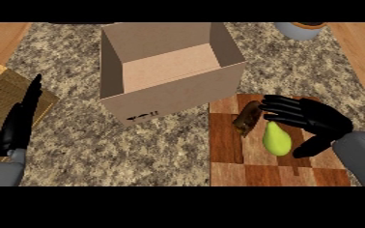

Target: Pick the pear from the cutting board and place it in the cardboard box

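Pear [276, 140]: lies on the cutting board [228, 159], under the right hand.
Right hand [308, 121]: spread over it, fingers uncurled, nothing held.
Neighbour: brown item [247, 119] touches the fingertips.
Risk: closing may catch that item, or roll the pear aside.
Cardboard box [171, 94]: open, just beside the board.
Left hand [20, 121]: resting open at the left edge.

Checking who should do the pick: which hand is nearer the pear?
Right. The right hand is spread over the pear on the cutting board; the left hand rests open at the far left edge.
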Robot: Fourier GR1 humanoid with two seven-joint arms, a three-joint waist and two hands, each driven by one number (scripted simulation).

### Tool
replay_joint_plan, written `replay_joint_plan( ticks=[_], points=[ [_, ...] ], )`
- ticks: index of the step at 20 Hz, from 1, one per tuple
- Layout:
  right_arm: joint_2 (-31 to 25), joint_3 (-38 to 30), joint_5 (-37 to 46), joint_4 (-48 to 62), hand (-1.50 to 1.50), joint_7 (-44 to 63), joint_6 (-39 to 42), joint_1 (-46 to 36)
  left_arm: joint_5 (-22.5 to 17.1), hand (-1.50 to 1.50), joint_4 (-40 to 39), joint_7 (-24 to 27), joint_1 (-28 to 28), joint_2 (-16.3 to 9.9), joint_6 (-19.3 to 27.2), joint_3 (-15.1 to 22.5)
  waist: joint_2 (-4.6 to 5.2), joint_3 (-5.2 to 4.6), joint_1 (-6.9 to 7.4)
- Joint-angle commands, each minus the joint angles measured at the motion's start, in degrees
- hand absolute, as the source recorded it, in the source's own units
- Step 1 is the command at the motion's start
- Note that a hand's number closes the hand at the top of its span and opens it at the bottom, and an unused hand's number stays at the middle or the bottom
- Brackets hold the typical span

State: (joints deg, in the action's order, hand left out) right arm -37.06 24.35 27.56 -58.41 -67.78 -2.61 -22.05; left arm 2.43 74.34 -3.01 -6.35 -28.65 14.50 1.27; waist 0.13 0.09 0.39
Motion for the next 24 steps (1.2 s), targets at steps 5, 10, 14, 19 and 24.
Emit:
replay_joint_plan(
  ticks=[5, 10, 14, 19, 24],
  points=[
    [-0.27, 1.58, 2.34, -2.7, -1.5, -9.53, -3.73, 3.19, 0.13, 0.0, 4.16, 0.03, 3.73, -0.07, -1.27, -0.48, -0.2, -0.02, 0.32],
    [0.11, 1.53, 6.0, -6.33, -1.5, -3.4, -4.91, 6.55, 2.54, 0.0, 1.67, -0.8, 1.37, 3.3, 0.11, -0.16, -0.16, -0.08, -0.43],
    [2.88, 0.51, 8.6, -3.47, -1.5, -1.28, -2.54, 3.02, 3.28, 0.0, -3.94, 1.06, -2.92, 3.09, -1.27, -2.68, -0.07, -0.09, -0.32],
    [9.2, -2.32, 5.74, -2.71, 1.5, -1.14, -10.79, 3.41, 2.36, 0.0, 1.11, 0.4, 0.64, 1.71, -2.17, -3.09, -0.06, 0.01, 0.15],
    [13.0, -3.6, 6.38, -4.97, 1.5, 1.48, -13.33, 2.68, 2.92, 0.0, -1.0, 0.95, -0.41, 1.0, -2.88, -4.09, -0.07, -0.06, -0.35]
  ],
)
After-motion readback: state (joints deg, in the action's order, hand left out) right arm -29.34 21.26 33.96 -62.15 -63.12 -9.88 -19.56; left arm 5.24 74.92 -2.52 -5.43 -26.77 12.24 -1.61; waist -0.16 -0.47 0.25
